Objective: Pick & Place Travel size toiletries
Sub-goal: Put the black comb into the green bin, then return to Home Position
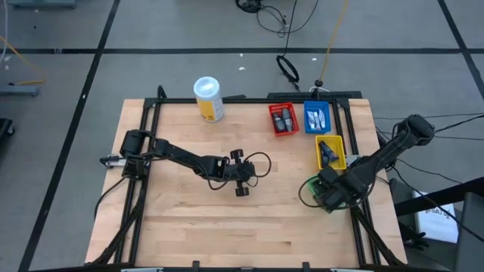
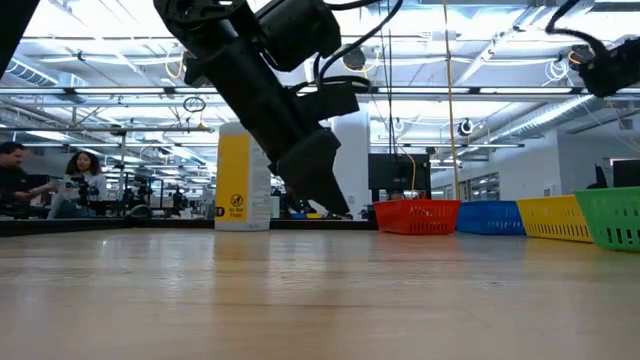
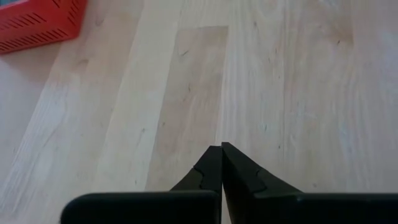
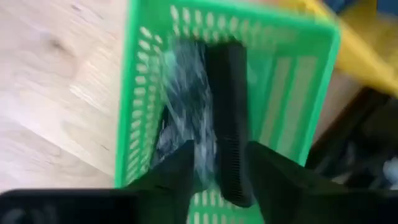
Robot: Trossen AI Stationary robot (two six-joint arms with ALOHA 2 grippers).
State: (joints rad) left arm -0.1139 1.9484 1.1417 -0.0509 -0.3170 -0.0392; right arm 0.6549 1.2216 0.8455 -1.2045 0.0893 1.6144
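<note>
While the left gripper (image 1: 242, 173) hovers mid-table, fingers pressed together on nothing, a canister (image 1: 208, 98) stands at the far edge; its yellow label's writing is unreadable. Rightward: red bin (image 1: 283, 119), blue bin (image 1: 317, 116) and yellow bin (image 1: 330, 152) each hold toiletries (image 1: 283, 118). Right gripper (image 4: 217, 163), fingers spread, is over the green bin (image 4: 305, 93); a black tube (image 4: 229, 118) lies inside.

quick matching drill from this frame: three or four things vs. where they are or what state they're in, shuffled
Things:
1. left gripper
2. right gripper
3. white canister
4. black tube

Places/states:
A. lying inside the green bin
B. standing at the table's far edge, left of the red bin
C. shut, empty, over bare wood mid-table
D. open, above the green bin

Pairs: 1-C, 2-D, 3-B, 4-A
</note>
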